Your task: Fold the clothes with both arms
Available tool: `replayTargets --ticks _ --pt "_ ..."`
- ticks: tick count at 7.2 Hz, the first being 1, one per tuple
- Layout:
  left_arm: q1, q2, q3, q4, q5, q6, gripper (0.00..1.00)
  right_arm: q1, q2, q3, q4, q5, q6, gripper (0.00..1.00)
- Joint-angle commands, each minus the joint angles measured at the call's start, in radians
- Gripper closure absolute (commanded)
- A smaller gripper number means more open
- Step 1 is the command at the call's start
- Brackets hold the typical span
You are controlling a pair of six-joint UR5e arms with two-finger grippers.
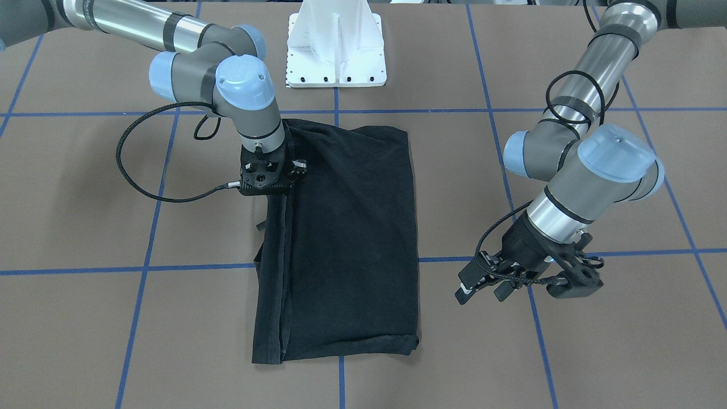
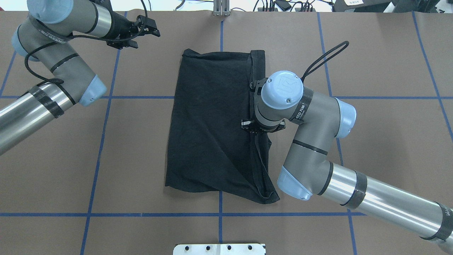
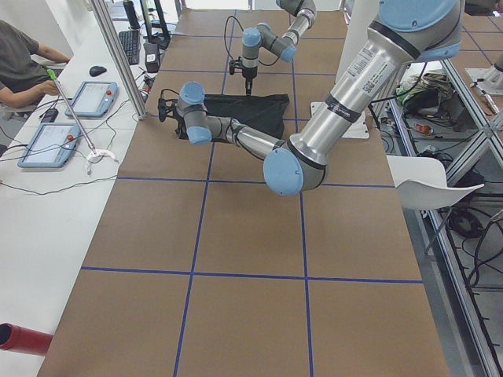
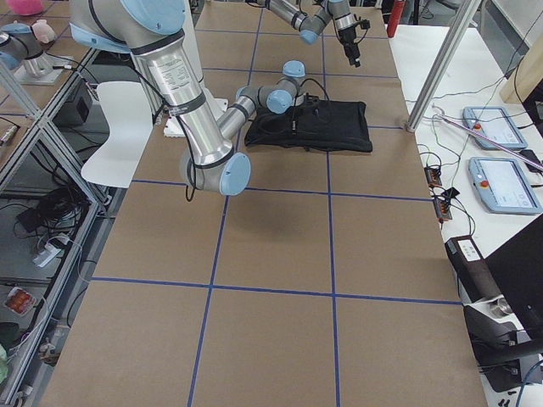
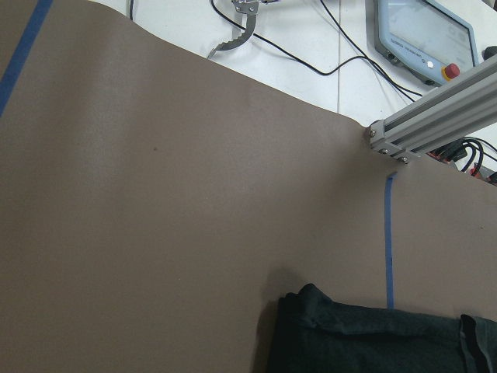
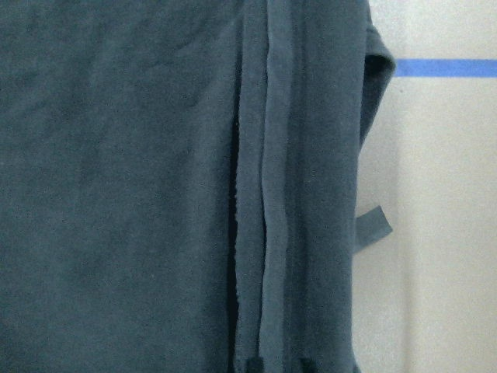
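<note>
The clothes are one black T-shirt lying folded into a tall rectangle in the middle of the table, with no graphic showing. My right gripper points straight down on the shirt's long folded edge on the robot's right side. In the right wrist view the layered hem shows close up; the gripper is still closing, not yet shut on the fabric. The cloth runs in taut creases from there to the near corner. My left gripper hangs open in the air, off the shirt's far left corner and holding nothing.
The white pedestal base stands at the robot's edge of the table. Blue tape lines cross the brown table top. Beyond the far edge are an aluminium post, cables, control pendants and a seated person.
</note>
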Motion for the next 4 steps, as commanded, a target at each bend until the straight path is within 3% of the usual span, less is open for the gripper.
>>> replayTargets --ticks 1,3,4 --pt "0.001 0.001 0.000 0.001 0.002 -0.001 0.00 -0.006 -0.002 0.002 -0.011 -0.007 0.000 1.00" --pt "0.001 0.003 0.001 0.003 0.002 -0.001 0.00 -0.003 0.004 0.006 -0.012 0.001 0.000 1.00" --pt "0.001 0.003 0.001 0.003 0.002 0.001 0.00 -0.002 0.005 0.025 -0.012 0.004 0.000 0.83"
